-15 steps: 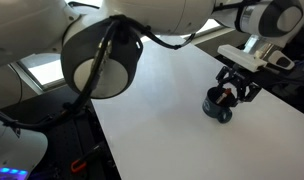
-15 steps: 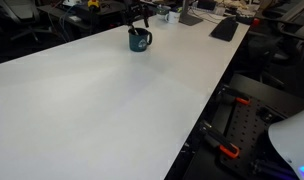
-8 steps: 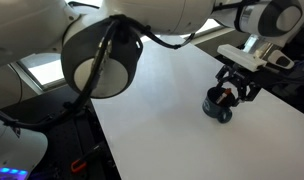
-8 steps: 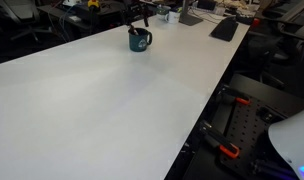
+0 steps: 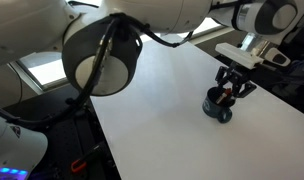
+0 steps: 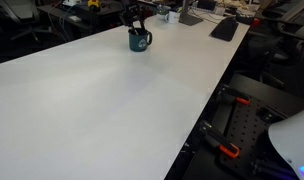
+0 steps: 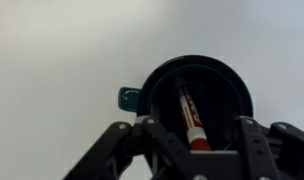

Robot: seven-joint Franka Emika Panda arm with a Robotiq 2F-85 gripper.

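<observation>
Obs.: The robot gripper [image 5: 232,92] is hanging directly above a dark teal ceramic mug [image 5: 218,108] in both exterior views. The mug is standing upright on the white, flat worktop [image 6: 102,100], at its far end and close to the far edge in an exterior view [image 6: 139,42].

Wrist view: the camera is looking straight down into the mug [image 7: 197,60]. Its small teal handle [image 7: 129,98] is pointing left. A white marker with a red label [image 7: 187,112] is lying tilted inside the mug, with one end down in the dark interior and the other rising towards the gripper [image 7: 197,152].

Fingers: the black fingers [image 7: 152,140] are standing partway apart, neither wide nor narrow, one on each side of the marker's upper end and just above the mug's rim. Whether their pads are touching the marker cannot be told, as the dark fingers are merging with the dark inside of the mug. In an exterior view a reddish bit of the marker [image 5: 228,98] is showing between the fingers and the mug.

Surroundings: a dark keyboard [image 6: 224,28] is lying at the far right of the worktop, well apart from the mug. The arm's large round white and black joint [image 5: 102,60] is filling the near left of an exterior view.
</observation>
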